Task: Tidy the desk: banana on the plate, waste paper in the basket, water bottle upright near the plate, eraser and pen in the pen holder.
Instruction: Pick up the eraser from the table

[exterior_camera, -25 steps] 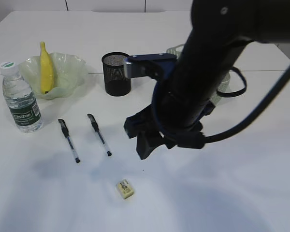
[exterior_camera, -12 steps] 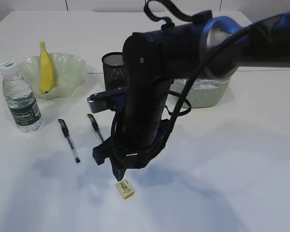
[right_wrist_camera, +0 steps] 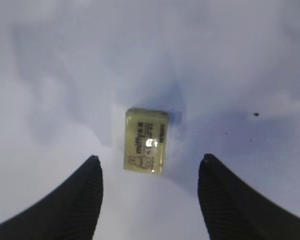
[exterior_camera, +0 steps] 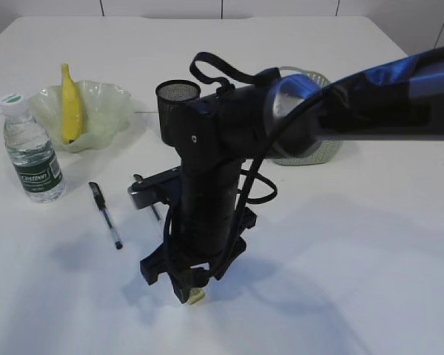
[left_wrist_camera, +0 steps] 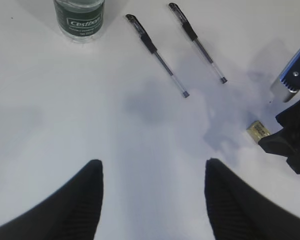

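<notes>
- Right end effector [right_wrist_camera: 149,192] has dropped from mid-table onto the eraser [right_wrist_camera: 145,140], fingers spread either side, not touching.
- Left end effector [left_wrist_camera: 152,200] hangs spread over bare table [left_wrist_camera: 50,115], pens [left_wrist_camera: 157,54] at 12 o'clock.

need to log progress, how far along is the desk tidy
Done: banana on the plate, water bottle upright beside it. In hand: right pincer open over the eraser, not gripping. Left: eraser and both pens into the pen holder. Basket contents unclear.
</notes>
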Tool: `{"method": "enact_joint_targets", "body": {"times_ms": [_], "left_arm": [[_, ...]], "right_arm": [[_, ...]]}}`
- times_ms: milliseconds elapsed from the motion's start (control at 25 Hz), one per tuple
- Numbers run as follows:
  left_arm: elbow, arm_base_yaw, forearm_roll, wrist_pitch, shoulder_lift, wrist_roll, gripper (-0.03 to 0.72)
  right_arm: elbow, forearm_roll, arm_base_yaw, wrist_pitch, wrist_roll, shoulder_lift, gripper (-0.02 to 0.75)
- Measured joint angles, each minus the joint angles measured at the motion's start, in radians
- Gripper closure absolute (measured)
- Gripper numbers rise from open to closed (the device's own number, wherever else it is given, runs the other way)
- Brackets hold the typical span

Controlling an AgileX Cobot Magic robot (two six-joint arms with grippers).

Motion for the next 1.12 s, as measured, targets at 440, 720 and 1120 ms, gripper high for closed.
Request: {"method": "enact_joint_targets", "body": {"times_ms": [440, 720, 1120], "left_arm": [[0.0, 0.0, 0.0, -0.001, 0.0, 0.0, 0.231], [0.0, 0.0, 0.0, -0.001, 0.0, 0.0, 0.234], [0.0, 0.0, 0.0, -0.001, 0.0, 0.0, 0.235]], "right_arm": [[-0.01, -0.006, 0.0, -0.048, 0.022, 0.036, 0.29], [-0.01, -0.015, 0.0, -0.056, 0.047, 0.036, 0.29], [-0.01, -0.053, 0.031, -0.069, 0.09, 0.049, 0.29]]}}
